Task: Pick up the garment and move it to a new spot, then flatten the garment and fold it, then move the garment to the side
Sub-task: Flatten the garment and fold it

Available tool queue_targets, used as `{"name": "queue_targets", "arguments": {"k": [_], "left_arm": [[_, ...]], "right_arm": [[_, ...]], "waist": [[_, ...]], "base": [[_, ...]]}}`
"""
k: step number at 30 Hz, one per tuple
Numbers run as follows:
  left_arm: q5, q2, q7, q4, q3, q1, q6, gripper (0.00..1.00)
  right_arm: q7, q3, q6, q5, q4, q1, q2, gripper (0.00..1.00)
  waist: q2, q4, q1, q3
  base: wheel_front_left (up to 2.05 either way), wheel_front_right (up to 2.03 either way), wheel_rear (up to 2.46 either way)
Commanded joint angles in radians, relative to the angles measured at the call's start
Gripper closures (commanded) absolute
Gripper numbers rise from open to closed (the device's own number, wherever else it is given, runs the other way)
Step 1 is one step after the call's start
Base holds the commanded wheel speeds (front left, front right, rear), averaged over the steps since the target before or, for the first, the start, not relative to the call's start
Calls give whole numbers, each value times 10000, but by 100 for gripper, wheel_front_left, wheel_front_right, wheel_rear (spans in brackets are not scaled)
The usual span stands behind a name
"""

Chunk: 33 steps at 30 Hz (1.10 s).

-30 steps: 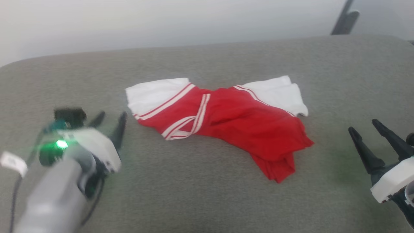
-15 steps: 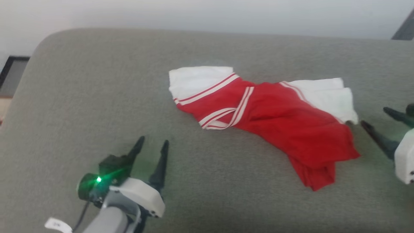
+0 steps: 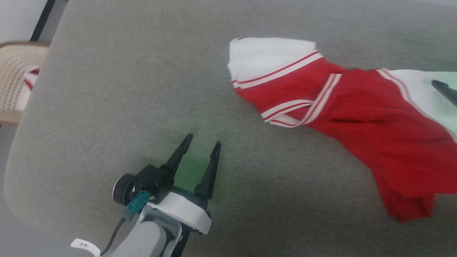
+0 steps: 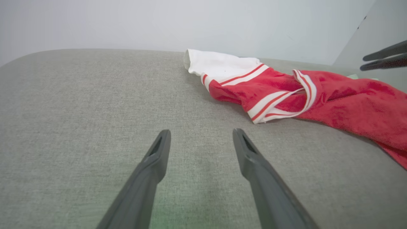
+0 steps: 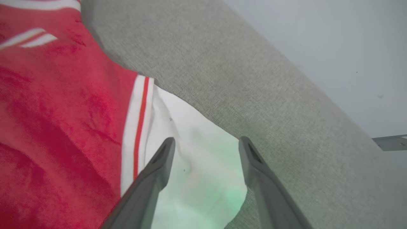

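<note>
The garment [image 3: 360, 117], a red jersey with white sleeves and red-and-white striped trim, lies crumpled on the grey padded surface [image 3: 125, 89]. My left gripper [image 3: 202, 142] is open above bare padding, to the lower left of the garment and apart from it; its wrist view has the garment [image 4: 286, 92] ahead to the right. My right gripper [image 5: 205, 141] is open over the garment's white sleeve [image 5: 197, 165], with nothing between its fingers. One right fingertip [image 3: 442, 89] pokes in at the head view's right edge.
A beige woven chair or basket [image 3: 16, 82] with a red-and-white item stands off the surface's left end. The rounded left edge of the padding [image 3: 21, 150] drops to grey floor. A pale wall [image 4: 190, 22] lies beyond.
The head camera has swung left and down, so the whole picture shifted right. My left gripper has drawn back from the garment; my right gripper has reached over its white sleeve.
</note>
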Motion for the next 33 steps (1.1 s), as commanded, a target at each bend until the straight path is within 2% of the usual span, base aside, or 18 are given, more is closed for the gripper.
{"name": "queue_targets", "arguments": {"k": [1,10,11,12,13,15,16,22,25,27,29,31,33], "left_arm": [[105,-125,-46,4,67,-230,-126,0],[427,-467,-45,49,606,-434,-543,0],[477,-459,-45,75,613,-469,-619,0],[531,-433,-45,118,607,-540,-691,0],[521,-418,-46,148,607,-645,-775,0],[354,-415,-20,222,619,-1015,-1052,0],[348,-365,87,265,597,-1244,-1178,0],[237,-68,867,550,624,-2806,-1839,0],[-255,43,1946,930,582,-3926,-2218,0],[-929,42,3086,1373,570,-4692,-2400,0],[-2025,-67,4777,2013,536,-5325,-2529,0],[-3240,-201,6546,2661,823,-6011,-2489,0],[-3964,-208,7768,3198,1054,-6746,-2346,0]], "right_arm": [[264,521,-17,80,168,-400,-114,0],[1027,3047,-17,1154,518,-1602,-346,0],[979,3209,-17,1219,582,-1682,-323,5],[979,3412,-17,1256,637,-1772,-297,24],[960,3538,-17,1274,703,-1862,-271,53],[906,3761,-20,1391,848,-2086,-205,90],[865,3857,-20,1408,899,-2210,-195,100],[632,4131,-31,1559,1164,-2785,-31,100],[415,4243,-30,1500,1219,-3153,61,100],[304,4305,-30,1462,1253,-3386,138,100],[265,4375,-30,1463,1258,-3572,202,100],[250,4451,-30,1430,1211,-3688,277,100],[229,4497,-30,1379,1168,-3789,384,100]], "waist": [[0,480,0,478],[0,659,0,730],[0,644,0,732],[0,626,0,737],[0,607,0,756],[0,559,0,837],[0,537,0,887],[0,386,0,1142],[0,257,0,1280],[0,166,0,1382],[0,92,0,1494],[0,14,0,1584],[0,-98,0,1693]], "base": [[0,0,0],[0,0,0],[0,0,0],[0,0,0],[0,0,0],[0,0,0],[0,0,0],[0,0,0],[0,0,0],[0,0,0],[0,0,0],[0,0,0],[0,0,0]]}}
